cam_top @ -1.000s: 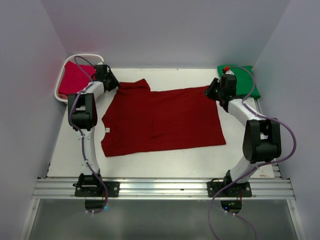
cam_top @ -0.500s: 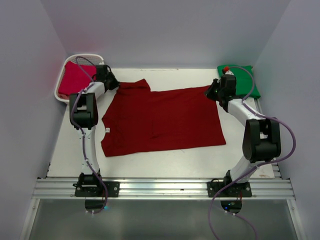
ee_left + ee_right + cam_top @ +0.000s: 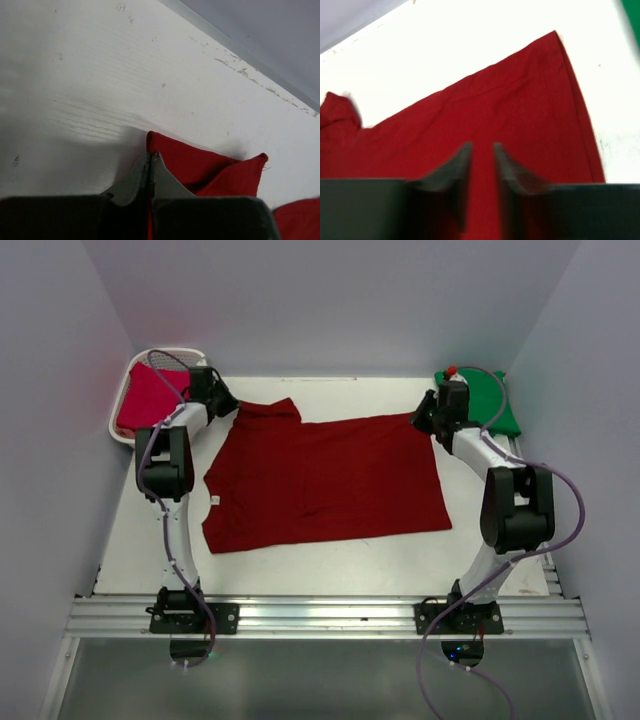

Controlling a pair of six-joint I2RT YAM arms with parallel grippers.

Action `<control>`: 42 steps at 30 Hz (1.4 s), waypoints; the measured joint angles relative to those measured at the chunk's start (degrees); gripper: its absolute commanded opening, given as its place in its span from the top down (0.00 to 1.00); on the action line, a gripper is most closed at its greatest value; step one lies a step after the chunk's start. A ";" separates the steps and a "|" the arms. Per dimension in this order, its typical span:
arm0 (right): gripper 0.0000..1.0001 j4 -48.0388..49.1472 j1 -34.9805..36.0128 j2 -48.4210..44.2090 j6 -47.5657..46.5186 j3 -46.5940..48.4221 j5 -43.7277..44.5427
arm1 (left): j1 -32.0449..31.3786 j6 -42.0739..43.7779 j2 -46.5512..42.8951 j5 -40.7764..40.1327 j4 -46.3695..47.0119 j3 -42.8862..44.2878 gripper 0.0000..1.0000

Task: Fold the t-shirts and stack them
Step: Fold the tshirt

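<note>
A dark maroon t-shirt (image 3: 320, 480) lies spread flat on the white table. My left gripper (image 3: 230, 406) is at its back-left sleeve. In the left wrist view the fingertips (image 3: 150, 156) are pressed together on the sleeve's (image 3: 200, 167) edge, with red cloth between them. My right gripper (image 3: 422, 420) is over the shirt's back-right corner. Its blurred fingers (image 3: 481, 148) stand slightly apart above the maroon cloth (image 3: 520, 110), holding nothing. A folded green t-shirt (image 3: 495, 405) lies at the back right. A pinkish crimson t-shirt (image 3: 148, 400) sits in the basket.
The white lattice basket (image 3: 165, 353) stands at the back-left corner, just behind my left arm. Walls close the table on the left, back and right. A metal rail (image 3: 320, 615) runs along the near edge.
My left gripper has closed on the sleeve edge. My right gripper has shifted slightly toward the back above the shirt corner. The shirt lies as before.
</note>
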 measured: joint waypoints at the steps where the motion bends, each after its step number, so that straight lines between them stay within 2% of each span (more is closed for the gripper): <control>1: 0.58 -0.09 0.00 0.61 -0.02 0.83 0.28 | 0.00 -0.11 -0.61 0.13 -0.07 0.00 1.00; 4: 0.49 -2.27 0.09 4.50 -0.46 6.47 2.49 | 0.00 -0.15 -2.71 0.44 -0.39 0.00 1.00; 6: 0.49 -4.42 0.09 7.98 -0.66 11.32 4.74 | -0.02 -0.17 -4.13 0.68 -0.66 0.02 1.00; 13: 0.53 -11.63 -0.15 20.48 -0.87 26.67 10.80 | -0.07 -0.70 -6.80 2.03 -1.40 -0.31 1.00; 20: 0.57 -18.03 -1.03 31.04 -1.90 38.56 12.24 | -0.22 -1.18 -10.91 2.82 -1.86 -4.68 1.00; 42: 0.58 -23.76 -3.76 39.34 -6.58 48.37 13.46 | -0.87 -1.18 -13.00 3.78 -2.01 -6.67 1.00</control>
